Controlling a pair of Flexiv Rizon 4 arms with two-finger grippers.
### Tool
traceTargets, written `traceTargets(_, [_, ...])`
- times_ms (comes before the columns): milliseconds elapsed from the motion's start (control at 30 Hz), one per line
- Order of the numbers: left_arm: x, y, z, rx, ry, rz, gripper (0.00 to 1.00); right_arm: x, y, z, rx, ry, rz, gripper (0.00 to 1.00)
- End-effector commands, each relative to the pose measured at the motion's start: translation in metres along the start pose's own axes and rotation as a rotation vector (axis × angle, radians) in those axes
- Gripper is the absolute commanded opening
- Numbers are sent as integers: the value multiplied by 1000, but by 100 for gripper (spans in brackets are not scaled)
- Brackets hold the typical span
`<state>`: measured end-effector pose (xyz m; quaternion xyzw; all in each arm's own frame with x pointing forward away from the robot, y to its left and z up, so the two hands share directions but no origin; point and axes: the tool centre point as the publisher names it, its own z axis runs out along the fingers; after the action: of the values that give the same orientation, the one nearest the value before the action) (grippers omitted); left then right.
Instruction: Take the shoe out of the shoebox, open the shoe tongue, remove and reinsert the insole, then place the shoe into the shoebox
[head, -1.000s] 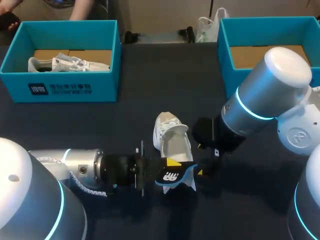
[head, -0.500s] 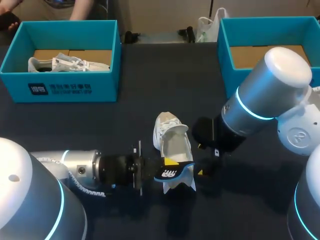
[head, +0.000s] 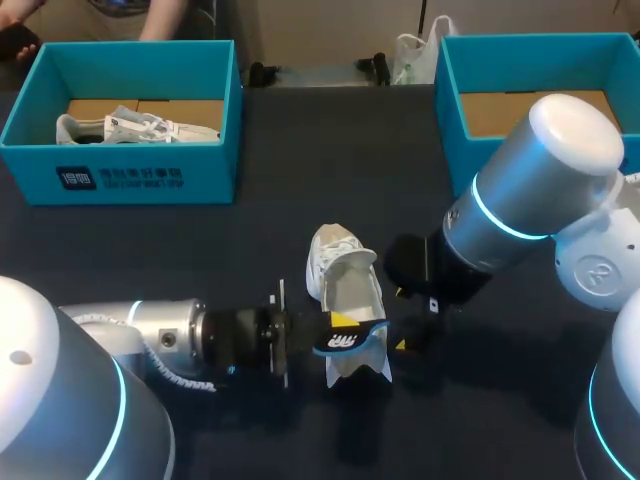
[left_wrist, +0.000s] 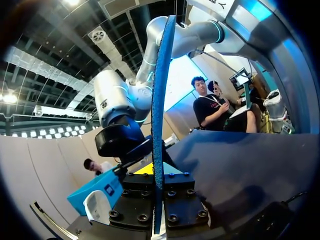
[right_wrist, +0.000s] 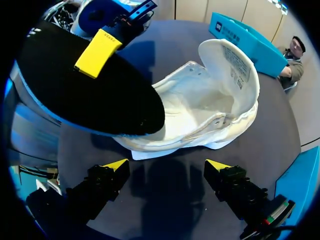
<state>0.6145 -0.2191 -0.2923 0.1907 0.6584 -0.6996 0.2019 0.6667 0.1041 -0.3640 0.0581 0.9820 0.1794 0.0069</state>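
Observation:
A white shoe (head: 340, 268) lies on the dark table in the middle of the head view, its tongue folded back and its opening bare (right_wrist: 205, 107). Over the shoe's heel end my left gripper (head: 343, 323) is shut on the insole (head: 352, 344), which is black with a blue edge. In the left wrist view the insole (left_wrist: 160, 115) stands edge-on between the left gripper's fingers (left_wrist: 157, 205). My right gripper (right_wrist: 167, 167) hangs open just beside the shoe, its yellow tips wide apart and empty; in the head view it (head: 412, 322) sits at the shoe's right side.
A blue shoebox (head: 130, 175) at the back left holds another white shoe (head: 135, 126). A second blue box (head: 455, 95) stands at the back right, partly behind my right arm (head: 530, 200). Dark tabletop lies between the boxes and the shoe.
The left gripper has turned the insole slightly, so it shows more edge-on over the heel. The shoe and my right arm have not moved.

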Motion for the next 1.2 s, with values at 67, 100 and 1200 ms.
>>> traceTargets(67, [-2,6,5,-7,-10,0,0,1,1,1,3,-3,0,100])
traceTargets(100, [-2,7,5,-9,-12,-1,0,1,1,1,3,-3,0,100])
traceTargets(1200, [-11,51,7,-100,-39,-2,0,1,1,1,3,-3,0,100])
